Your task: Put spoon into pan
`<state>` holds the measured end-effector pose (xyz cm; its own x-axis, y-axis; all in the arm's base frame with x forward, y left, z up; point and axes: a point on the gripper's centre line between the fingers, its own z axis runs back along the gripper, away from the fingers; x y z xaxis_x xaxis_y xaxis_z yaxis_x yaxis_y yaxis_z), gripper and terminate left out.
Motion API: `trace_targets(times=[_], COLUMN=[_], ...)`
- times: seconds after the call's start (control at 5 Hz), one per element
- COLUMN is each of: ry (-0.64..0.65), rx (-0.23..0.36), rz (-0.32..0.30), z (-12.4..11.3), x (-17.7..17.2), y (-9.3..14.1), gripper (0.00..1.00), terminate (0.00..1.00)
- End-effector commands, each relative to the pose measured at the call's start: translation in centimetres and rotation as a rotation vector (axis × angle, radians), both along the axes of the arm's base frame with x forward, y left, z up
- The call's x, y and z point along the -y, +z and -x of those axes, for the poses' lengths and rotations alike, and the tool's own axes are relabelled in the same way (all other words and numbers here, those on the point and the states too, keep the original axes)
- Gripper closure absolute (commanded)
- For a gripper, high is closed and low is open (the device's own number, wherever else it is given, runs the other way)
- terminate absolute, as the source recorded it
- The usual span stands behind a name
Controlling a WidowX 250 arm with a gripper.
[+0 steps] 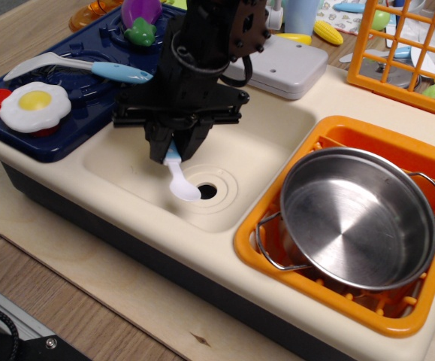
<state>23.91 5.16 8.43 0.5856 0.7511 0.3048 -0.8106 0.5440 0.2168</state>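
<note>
The tool (pixel 173 153) pinches the spoon (pixel 178 180) by its blue handle, bowl hanging toward 6 o'clock, seemingly clear of the sink, with the pan (pixel 358 218) away at 3 o'clock

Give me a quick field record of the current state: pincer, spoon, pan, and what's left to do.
pincer: shut on the spoon's blue handle, over the sink
spoon: hangs bowl-down beside the drain hole
pan: empty, tilted in the orange rack, to the right of the sink
remaining: carry spoon right to the pan, then release
</note>
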Motion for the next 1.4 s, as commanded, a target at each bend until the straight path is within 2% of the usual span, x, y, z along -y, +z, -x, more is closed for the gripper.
trace_targets(times=[0.0,0.2,0.4,0.6,0.8,1.0,1.2], ry=[-0.063,-0.097,-0.073,-0.035,-0.005,-0.021,-0.059], rx=[0.058,0.029,0.003,-0.020,-0.020,0.015,0.093], rz=[-0.109,-0.134,-0.107,-0.060,-0.047,-0.094,-0.132], z=[-0.1,0.0,2.1,2.3,3.8,5.1,5.2], x=[-0.6,-0.7,1.2,4.0,6.2,7.6,9.2], y=[4.5,6.4,6.5,6.3,6.5,7.8,8.9], gripper=[1.00,1.00,1.00,1.00,1.00,1.00,1.00], terminate=[0.00,0.00,0.00,0.00,0.00,0.00,0.00])
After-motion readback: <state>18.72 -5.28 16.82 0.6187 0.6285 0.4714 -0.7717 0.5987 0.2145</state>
